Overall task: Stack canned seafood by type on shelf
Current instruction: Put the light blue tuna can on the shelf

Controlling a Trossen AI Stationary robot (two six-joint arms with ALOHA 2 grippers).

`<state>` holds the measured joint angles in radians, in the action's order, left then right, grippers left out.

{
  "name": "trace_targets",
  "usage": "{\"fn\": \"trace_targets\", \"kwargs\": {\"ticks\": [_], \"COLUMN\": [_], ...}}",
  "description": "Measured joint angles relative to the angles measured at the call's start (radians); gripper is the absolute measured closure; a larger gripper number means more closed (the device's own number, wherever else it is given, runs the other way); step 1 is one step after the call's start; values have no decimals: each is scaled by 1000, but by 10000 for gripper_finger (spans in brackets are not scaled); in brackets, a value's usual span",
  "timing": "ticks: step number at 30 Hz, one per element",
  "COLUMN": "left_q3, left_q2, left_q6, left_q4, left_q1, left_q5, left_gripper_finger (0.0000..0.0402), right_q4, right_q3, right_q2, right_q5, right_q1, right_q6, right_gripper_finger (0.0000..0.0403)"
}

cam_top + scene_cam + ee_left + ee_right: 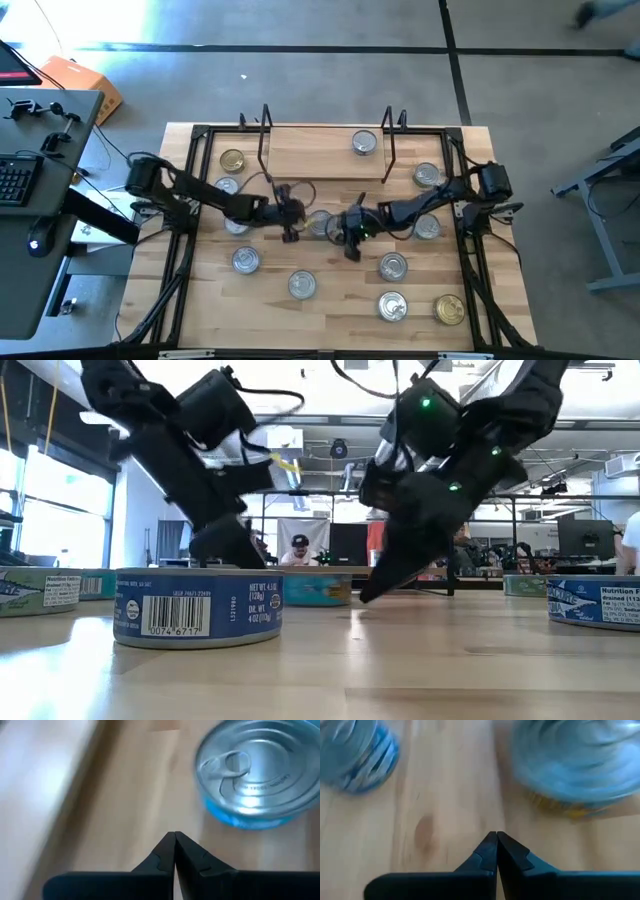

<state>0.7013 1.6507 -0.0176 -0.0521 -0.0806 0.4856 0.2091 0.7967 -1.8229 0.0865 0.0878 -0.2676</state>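
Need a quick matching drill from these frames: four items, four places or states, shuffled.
Items:
1. left hand
2. tin on the shelf
3. gold-lid tin
4. right hand

Places or states:
A. near right corner of the table
B. shut, empty, left of the table's centre
C. on the light-wood plank between the wire uprights
D. shut, empty, just right of the table's centre

Pairs: 1-B, 2-C, 3-A, 4-D

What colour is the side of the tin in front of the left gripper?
Light blue, on the tin, clearest in the left wrist view.
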Motion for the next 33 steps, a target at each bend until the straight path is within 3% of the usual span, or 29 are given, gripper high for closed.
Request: {"fn": "trace_targets", "kwargs": {"ticks": [2,6,13,18,27,33], "left_q3": [0,1,0,-1,0,0], "left_q2": [-45,-129,-113,-39,-8,9], "left_q6": [-22,-52,-59,-31,245,347], "left_q4": [83,170,122,15,-285,-267], "left_q1": [-5,-23,-47,-51,-71,-42], "left_q5": [43,29,-291,-287,-295,-404], "left_gripper_finger": [401,401,401,401,395,336], "right_q4": [-11,-14,-49,-27,11,68], "right_q3": [0,0,1,0,0,0], "right_q2": [0,0,0,0,0,-1], "right_q5": [4,-62,-332,-401,-401,-400], "right_q1": [19,43,3,-23,-68,-68], "right_q6": [38,43,-74,-68,-117,-107], "right_gripper_finger": [403,403,403,398,308,256]}}
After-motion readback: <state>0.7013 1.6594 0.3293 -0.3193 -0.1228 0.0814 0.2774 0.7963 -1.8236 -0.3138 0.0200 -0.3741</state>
